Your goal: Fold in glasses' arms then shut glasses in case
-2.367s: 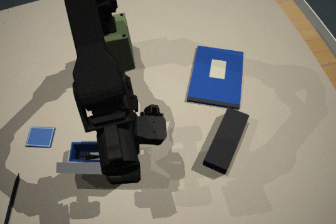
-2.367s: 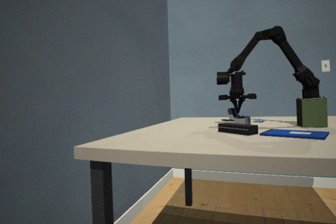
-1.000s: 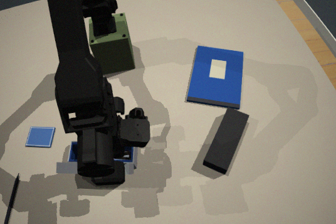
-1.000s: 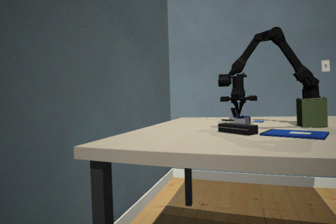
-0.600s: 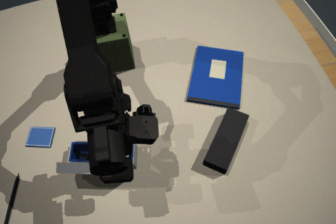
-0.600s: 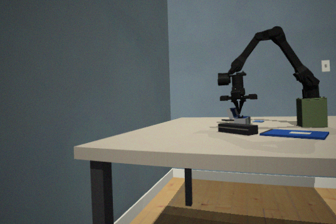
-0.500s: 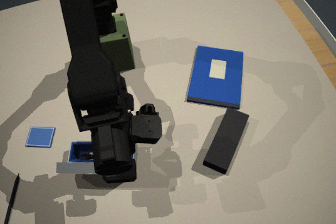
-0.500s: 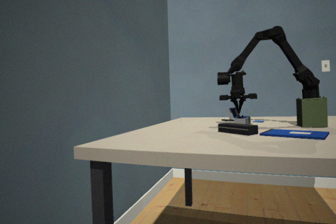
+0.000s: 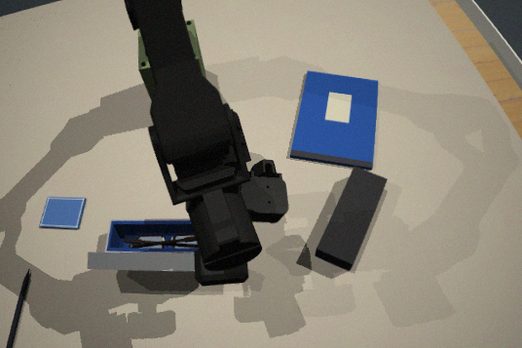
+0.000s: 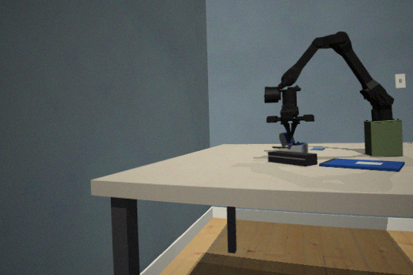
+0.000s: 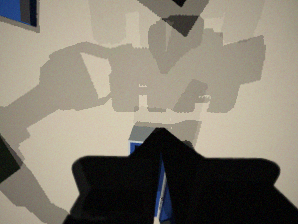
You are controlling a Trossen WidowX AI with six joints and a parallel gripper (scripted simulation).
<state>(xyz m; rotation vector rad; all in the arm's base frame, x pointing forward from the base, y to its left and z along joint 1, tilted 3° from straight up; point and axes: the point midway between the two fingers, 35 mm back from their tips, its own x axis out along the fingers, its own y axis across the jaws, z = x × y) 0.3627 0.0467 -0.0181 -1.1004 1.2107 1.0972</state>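
The glasses case [image 9: 146, 244] lies open near the table's front left, blue inside with a grey lid [image 9: 141, 261] raised along its front side. The dark-framed glasses [image 9: 161, 239] lie inside it. My gripper [image 11: 159, 131] is shut and empty, its fingertips pointing down at the case's right end; the arm's wrist hides that end in the top view. In the exterior view the gripper [image 10: 290, 136] stands just above the case [image 10: 294, 145]. The wrist view shows only a sliver of the blue case [image 11: 136, 147] under the fingers.
A blue book with a white label [image 9: 336, 119] lies at the back right. A dark flat box [image 9: 352, 216] lies right of the case. A small blue square [image 9: 62, 212] lies to the left, a dark pen [image 9: 18, 307] at the front left edge. The green arm base [image 10: 383, 137] stands behind.
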